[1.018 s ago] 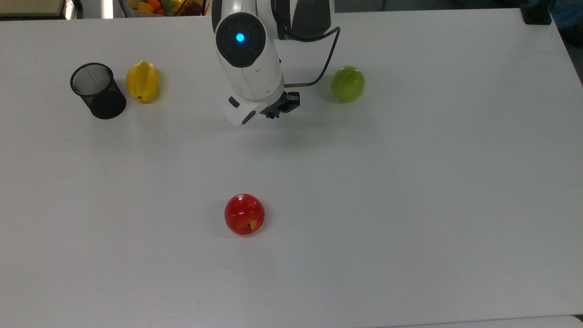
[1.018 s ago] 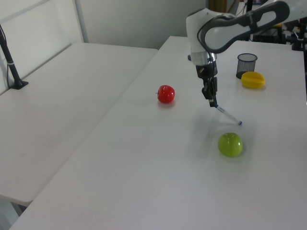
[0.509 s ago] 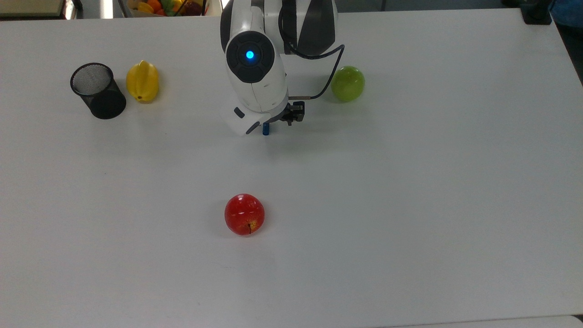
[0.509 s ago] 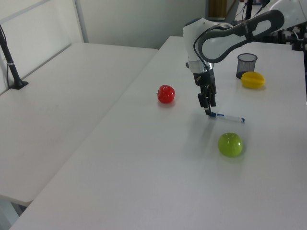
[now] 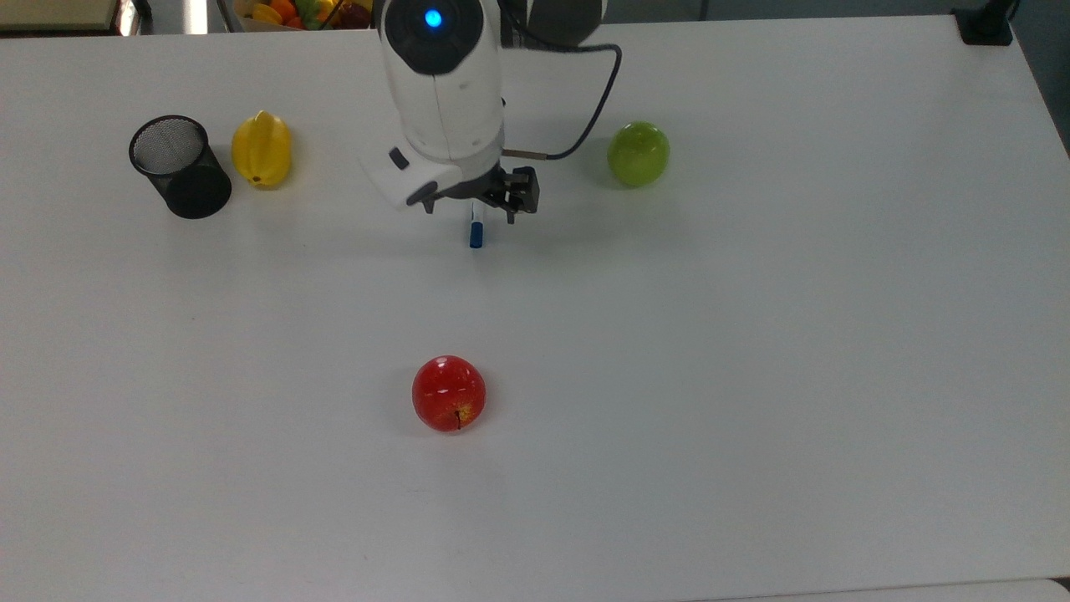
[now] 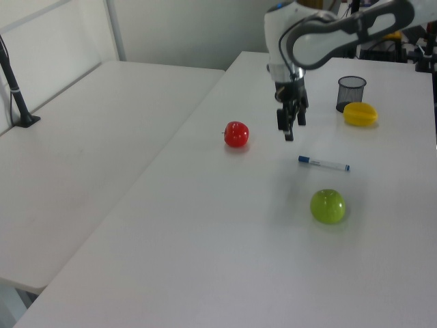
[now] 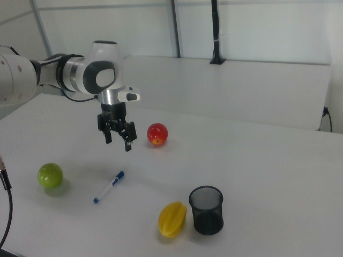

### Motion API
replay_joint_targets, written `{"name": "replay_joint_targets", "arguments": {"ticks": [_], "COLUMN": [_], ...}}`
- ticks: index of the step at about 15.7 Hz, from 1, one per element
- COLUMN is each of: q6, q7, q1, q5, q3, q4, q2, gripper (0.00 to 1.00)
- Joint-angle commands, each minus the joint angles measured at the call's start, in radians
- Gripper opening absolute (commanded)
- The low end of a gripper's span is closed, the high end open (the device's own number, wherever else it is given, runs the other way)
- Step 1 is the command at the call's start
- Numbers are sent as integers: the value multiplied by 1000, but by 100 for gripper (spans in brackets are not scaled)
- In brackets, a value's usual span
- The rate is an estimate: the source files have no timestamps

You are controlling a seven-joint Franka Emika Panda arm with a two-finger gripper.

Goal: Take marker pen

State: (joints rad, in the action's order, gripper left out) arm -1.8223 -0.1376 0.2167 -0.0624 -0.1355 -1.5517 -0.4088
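The marker pen (image 5: 476,229) lies flat on the white table (image 5: 752,334), a slim white barrel with a blue cap. It also appears in the left view as the marker pen (image 6: 323,163) and in the right view as the marker pen (image 7: 109,187). My gripper (image 7: 118,142) hangs in the air above the pen, open, with nothing between its fingers. In the top view the gripper (image 5: 471,209) covers the pen's far end. In the left view the gripper (image 6: 290,130) stands well above the table, apart from the pen.
A red apple (image 5: 449,393) sits near the middle of the table. A green apple (image 5: 638,154) is to the top view's right of the pen. A yellow star fruit (image 5: 262,149) and a black mesh cup (image 5: 180,167) stand to the top view's left.
A second ago my gripper held the pen tilted with one end on the table. The pen then came to lie flat; the gripper has let go, opened and risen.
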Motion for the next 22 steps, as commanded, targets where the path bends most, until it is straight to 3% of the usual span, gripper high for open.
{"name": "replay_joint_targets", "arguments": {"ticks": [1, 5, 10, 22], "q6": [37, 122, 172, 189], "q7": [-36, -14, 107, 98], "q1": [-124, -221, -304, -346], "q5": [27, 38, 44, 44], "q3": [74, 100, 100, 85], "q4": [-36, -41, -91, -79], "q2": [140, 234, 349, 363], "gripper": [100, 100, 100, 100]}}
